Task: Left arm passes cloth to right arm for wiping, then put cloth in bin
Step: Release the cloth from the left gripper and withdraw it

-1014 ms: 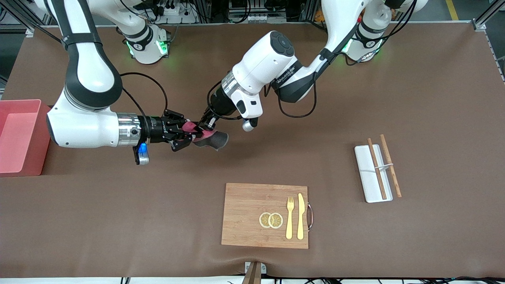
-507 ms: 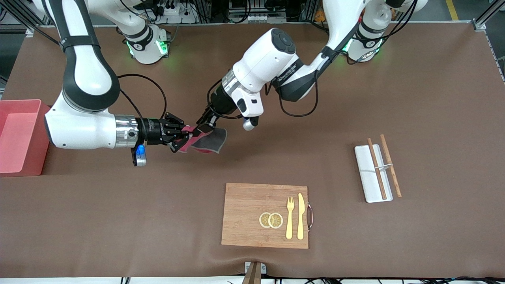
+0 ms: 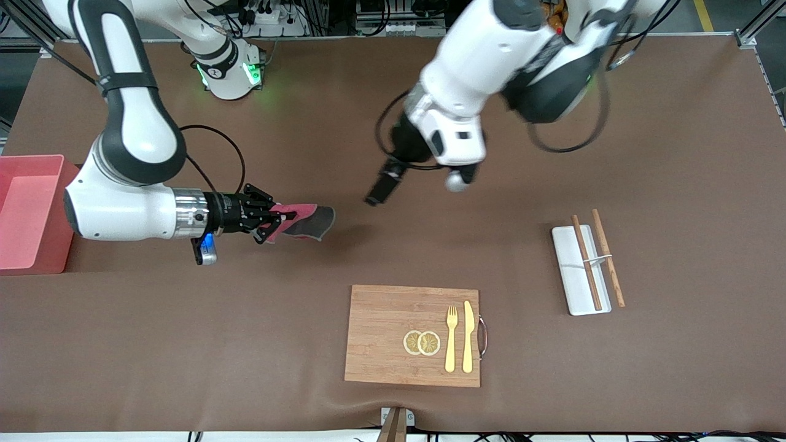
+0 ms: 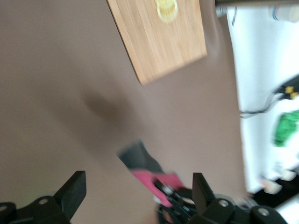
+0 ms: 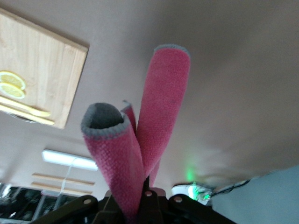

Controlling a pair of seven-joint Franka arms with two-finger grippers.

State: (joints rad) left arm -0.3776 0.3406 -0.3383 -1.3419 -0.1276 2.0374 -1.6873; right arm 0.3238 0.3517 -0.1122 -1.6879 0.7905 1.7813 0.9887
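One pincer, the right pincer (image 3: 265,218), is clamped on the cloth (image 3: 302,221) above the desk (image 3: 184,319), its length pointing toward the empty, spread left pincer (image 3: 382,188) and away from the bin (image 3: 31,212).

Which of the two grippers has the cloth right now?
The right gripper, on the arm with the blue-lit wrist unit, is shut on the cloth. The left gripper is open, holds nothing and is apart from the cloth.

Bin (image 3: 31,212) cut by frame edge; left wrist view motion-blurred; left arm (image 3: 491,55) base hidden.
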